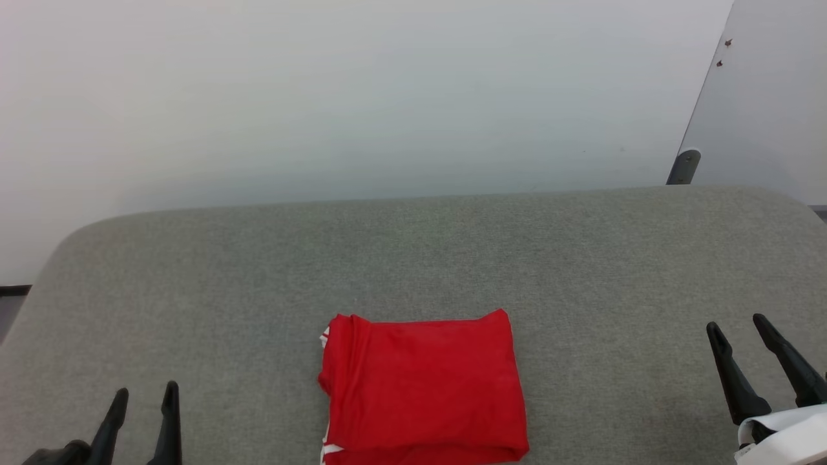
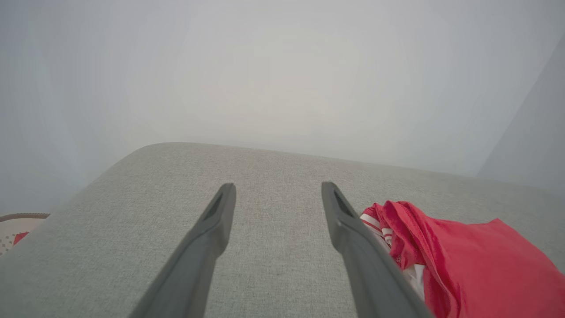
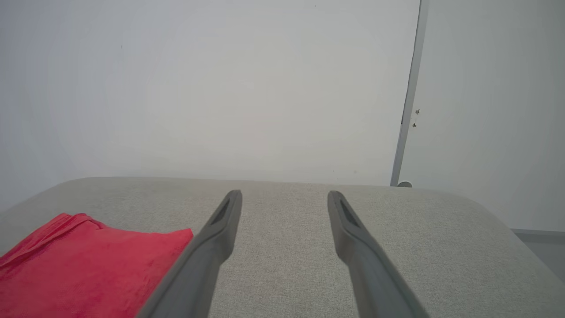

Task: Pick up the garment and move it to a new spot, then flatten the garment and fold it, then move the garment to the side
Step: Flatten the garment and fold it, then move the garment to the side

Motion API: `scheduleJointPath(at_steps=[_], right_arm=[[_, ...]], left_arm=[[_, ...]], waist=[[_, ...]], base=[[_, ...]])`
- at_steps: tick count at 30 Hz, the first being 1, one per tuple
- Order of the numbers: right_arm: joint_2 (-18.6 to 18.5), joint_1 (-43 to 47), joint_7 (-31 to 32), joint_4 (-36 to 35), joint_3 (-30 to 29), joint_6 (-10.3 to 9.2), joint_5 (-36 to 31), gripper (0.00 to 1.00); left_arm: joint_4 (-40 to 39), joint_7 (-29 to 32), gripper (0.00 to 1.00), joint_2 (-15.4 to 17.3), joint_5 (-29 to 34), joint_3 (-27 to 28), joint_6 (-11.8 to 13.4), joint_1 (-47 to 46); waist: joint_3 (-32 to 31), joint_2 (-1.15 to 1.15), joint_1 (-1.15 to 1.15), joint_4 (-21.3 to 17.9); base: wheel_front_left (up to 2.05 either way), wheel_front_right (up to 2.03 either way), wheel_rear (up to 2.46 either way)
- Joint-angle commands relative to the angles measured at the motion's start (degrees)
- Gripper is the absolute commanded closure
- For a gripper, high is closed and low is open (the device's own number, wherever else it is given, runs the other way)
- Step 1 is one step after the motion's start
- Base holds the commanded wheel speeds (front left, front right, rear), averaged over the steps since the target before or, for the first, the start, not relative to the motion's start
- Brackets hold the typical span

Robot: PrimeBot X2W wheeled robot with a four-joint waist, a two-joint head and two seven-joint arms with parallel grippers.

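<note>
- Eyes on the garment [image 1: 423,387]: bright red, folded into a neat, near-square packet, lying flat at the near middle of the bench [image 1: 413,258], with its near edge running off the bottom of the head view.
- Soft, light and floppy by the look of it. I'd expect the layers to slide apart if it were pinched by one corner alone.
- Best hold, I'd judge: both side edges at once, pinching through every layer, so the fold survives the move aside.
- There's the striped trim [image 2: 375,223], white with thin red lines, peeking out at the packet's left edge where the cloth bunches into loose ridges. The right edge is a cleaner fold.
- Over to the left gripper [image 1: 147,387]: jaws spread wide, nothing in them, off to the packet's left and apart from it.
- And the right gripper [image 1: 734,321]: wide too, empty, well apart on the right.
- Underneath, grey woven upholstery, matte, with rounded corners; behind it, a plain pale wall [image 1: 323,97].
</note>
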Motion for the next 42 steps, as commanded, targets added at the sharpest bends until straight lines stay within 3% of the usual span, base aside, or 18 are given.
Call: scheduleJointPath(at_steps=[1,9,18,28,42], right_arm=[[0.2,1.0,0.1,-0.1,0.2,-0.02,-0.6,0.0],[0.2,-1.6,3.4,-0.1,3.5,-0.02,-0.3,0.0],[0.2,-5.4,10.4,1.0,9.0,-0.02,1.6,0.0],[-0.9,-9.3,26.7,3.7,12.9,-0.02,5.4,0.0],[1.2,-10.6,49.9,4.7,7.1,-0.02,5.4,0.0]], left_arm=[[-0.1,-0.2,0.0,-0.2,0.3,0.2,-0.2,0.4],[0.4,0.4,0.0,0.3,0.6,0.3,0.9,-1.1],[0.4,1.7,0.0,0.6,-0.1,0.5,2.0,-4.1],[0.7,2.8,0.0,0.2,0.1,-1.3,2.1,-5.7],[3.4,1.5,0.0,-3.1,-0.9,-4.0,1.0,-11.0]], waist=[[-0.1,0.0,0.0,0.3],[0.1,0.0,0.0,3.4],[0.9,0.0,0.0,10.1],[2.2,0.0,0.0,15.8],[8.6,0.0,0.0,20.7]], base=[[0.0,0.0,0.0],[0.0,0.0,0.0],[0.0,0.0,0.0],[0.0,0.0,0.0],[0.0,0.0,0.0]])
